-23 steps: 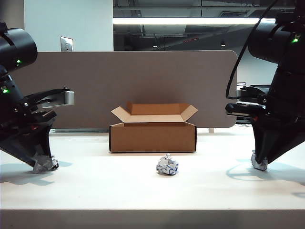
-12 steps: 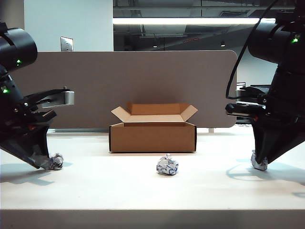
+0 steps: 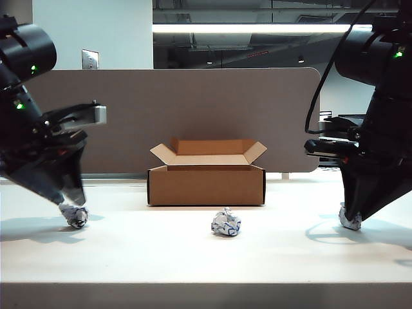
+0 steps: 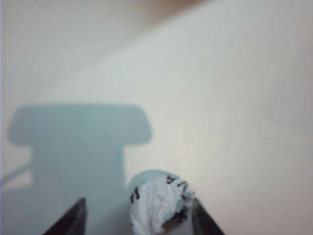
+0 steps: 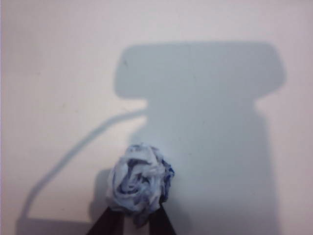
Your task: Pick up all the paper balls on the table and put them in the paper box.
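1. The left gripper (image 3: 72, 205) has come up off the table (image 3: 193, 251) since a second ago, and its fingers (image 4: 71, 223), then pinched onto the left ball (image 3: 76, 215), now stand spread with the ball loose between them, touching one tip at most. The ball sits on the table, slightly nearer the middle than before. I judge the grasp slipped, so this ball needs a fresh pinch.

2. The middle ball (image 3: 226, 223) lies untouched on the table, just in front of the box (image 3: 206, 183).

3. The right gripper (image 3: 351, 219) has not moved: its tips are down at the table, fingers (image 5: 108, 223) nearly closed and pinching the right ball (image 5: 140, 183), not yet lifted.

4. The box stands open beyond the balls, flaps out; none of the three balls is seen in it.

5. The table is plain, smooth and white, carrying soft gripper shadows.

6. Behind it stands a grey-brown partition (image 3: 180, 109), then a pale wall and a ceiling light strip.
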